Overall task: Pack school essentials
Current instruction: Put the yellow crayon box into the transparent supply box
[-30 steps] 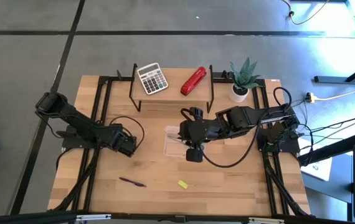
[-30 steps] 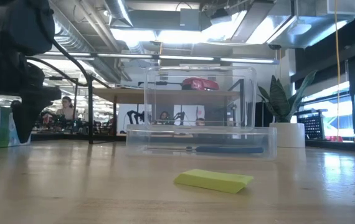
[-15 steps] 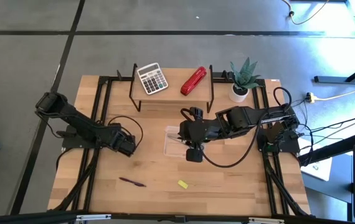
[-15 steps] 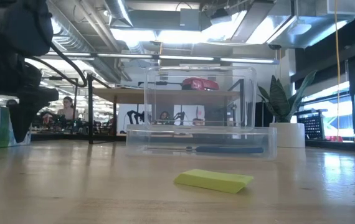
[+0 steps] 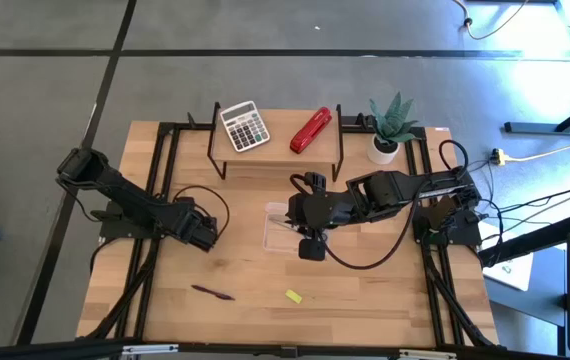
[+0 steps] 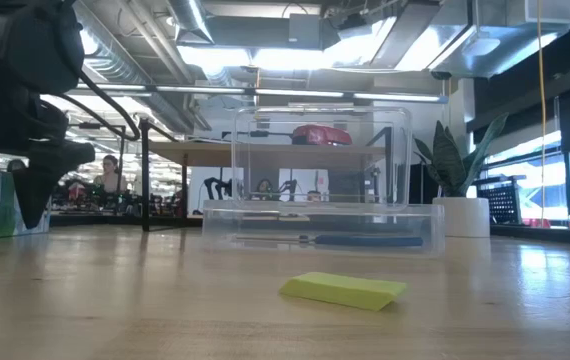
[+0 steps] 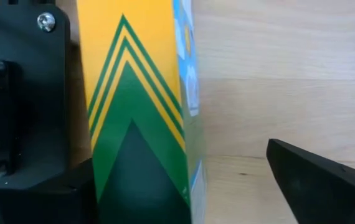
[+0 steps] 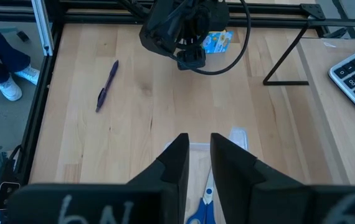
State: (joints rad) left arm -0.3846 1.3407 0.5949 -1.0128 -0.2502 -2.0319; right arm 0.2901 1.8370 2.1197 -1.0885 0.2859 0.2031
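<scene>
Left hand settling around the box; nothing on the desk has shifted in the last second.

The left hand stands open astride the printed box, one finger against it, not yet clamped. The right hand, nearly closed and empty, hovers over the clear case holding the scissors. Pen and yellow block wait unpacked.

Bright ceiling lights glare (low view); table foreground perhaps slightly soft.
</scene>
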